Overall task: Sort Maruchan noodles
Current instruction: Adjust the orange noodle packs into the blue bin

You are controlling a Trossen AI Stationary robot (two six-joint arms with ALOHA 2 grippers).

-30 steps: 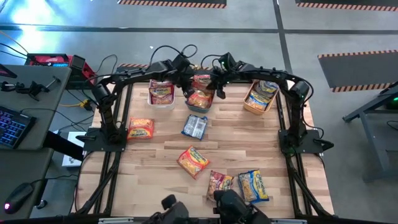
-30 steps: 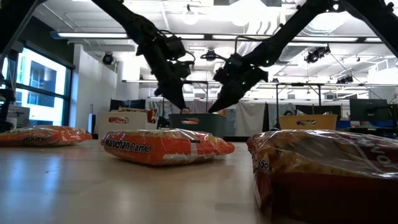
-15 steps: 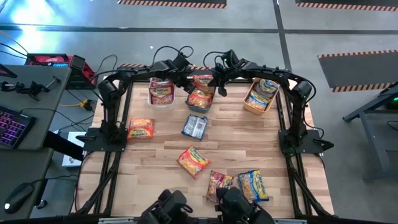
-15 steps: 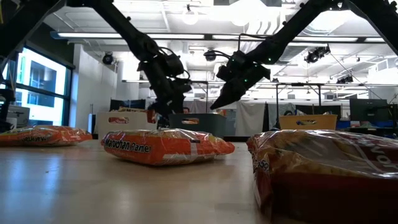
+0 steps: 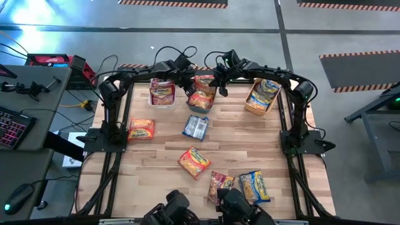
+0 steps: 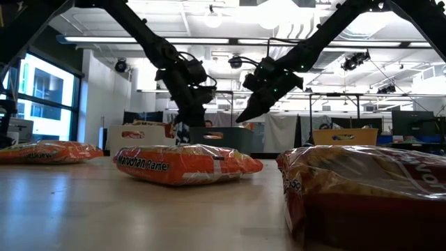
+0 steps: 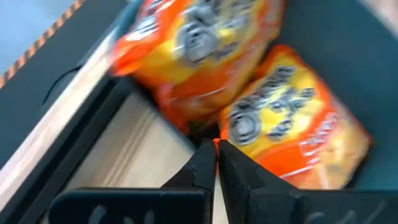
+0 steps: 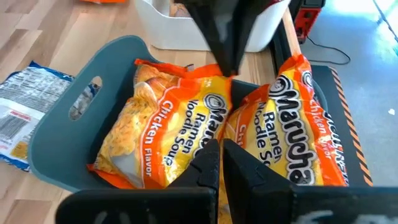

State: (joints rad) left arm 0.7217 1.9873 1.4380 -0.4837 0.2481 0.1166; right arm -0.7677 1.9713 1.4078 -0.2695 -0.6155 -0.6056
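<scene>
Both end effectors stay above teal bin (image 5: pixel 201 106).

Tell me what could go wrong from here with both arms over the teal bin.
1. The left gripper and right gripper, both shut, the left one on an orange packet's corner, hang close together above the teal bin; they might collide when either moves.
2. One orange packet leans on the bin's rim and could slide out.
3. The blue packet lies face down on the table, so it may be missorted.
</scene>
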